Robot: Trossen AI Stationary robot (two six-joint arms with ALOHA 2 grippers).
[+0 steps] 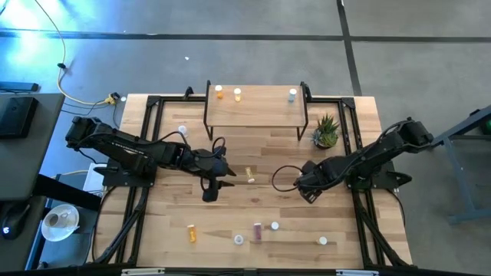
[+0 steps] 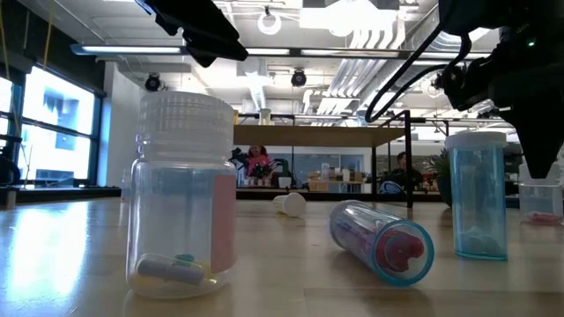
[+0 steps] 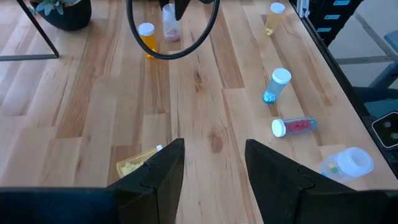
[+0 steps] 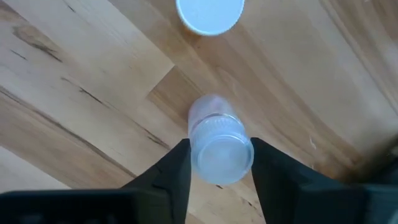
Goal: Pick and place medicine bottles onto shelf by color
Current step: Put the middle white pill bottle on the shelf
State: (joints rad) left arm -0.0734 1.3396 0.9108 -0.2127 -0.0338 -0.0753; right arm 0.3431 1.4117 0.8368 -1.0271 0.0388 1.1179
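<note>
The right gripper (image 4: 216,163) is closing its jaws around a pale, white-capped bottle (image 4: 217,146) standing mid-desk, light, rigid and slippery, best pinched across its cap, while the left gripper (image 3: 211,168) is hovering half-open left of centre, gripping nothing.

The counter (image 1: 253,153) is light wood planks with visible grain and a smooth, slightly shiny finish. The medicine bottles (image 2: 181,198) are clear glossy plastic with ribbed caps. The shelf (image 1: 253,107) has a wooden top and thin black metal legs.
</note>
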